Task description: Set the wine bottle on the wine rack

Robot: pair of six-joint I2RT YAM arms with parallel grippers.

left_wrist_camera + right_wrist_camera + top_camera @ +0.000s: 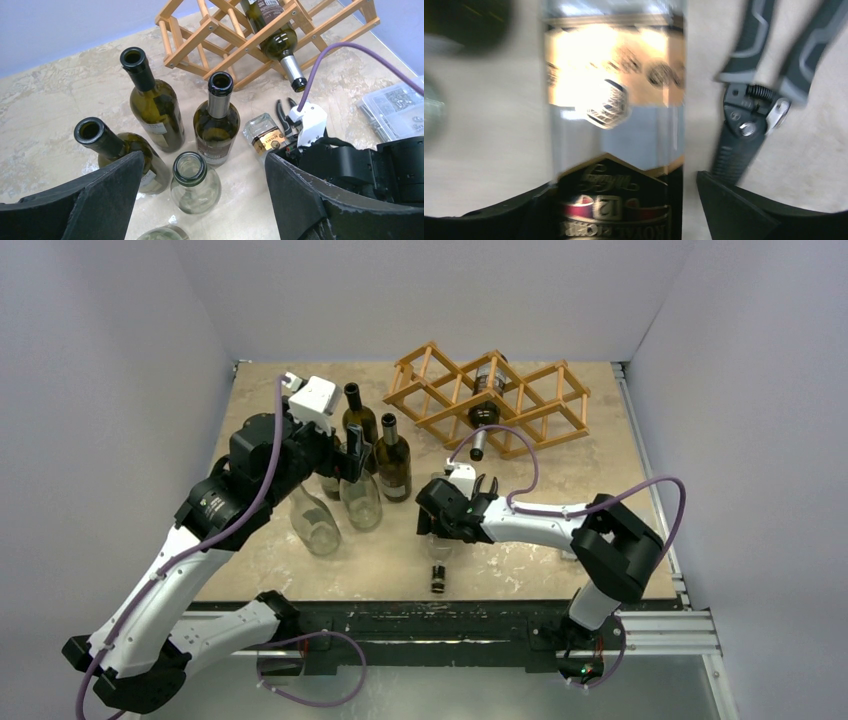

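Observation:
The wooden wine rack [520,405] stands at the back of the table with one dark bottle [487,390] lying in a cell; both also show in the left wrist view, rack [200,37] and bottle [272,35]. My left gripper [350,455] is open above a cluster of upright bottles, its fingers either side of a clear bottle's neck [190,170] without touching it. My right gripper [445,510] is open, low over a clear square bottle with a black label [619,200] lying on the table. There is a gap at its right finger [744,210].
Three dark green bottles [150,105], [217,122], [117,150] and another clear one [315,520] stand in the cluster. Pliers [754,100] lie just right of the lying bottle. A clear plastic compartment box [395,107] sits at the right.

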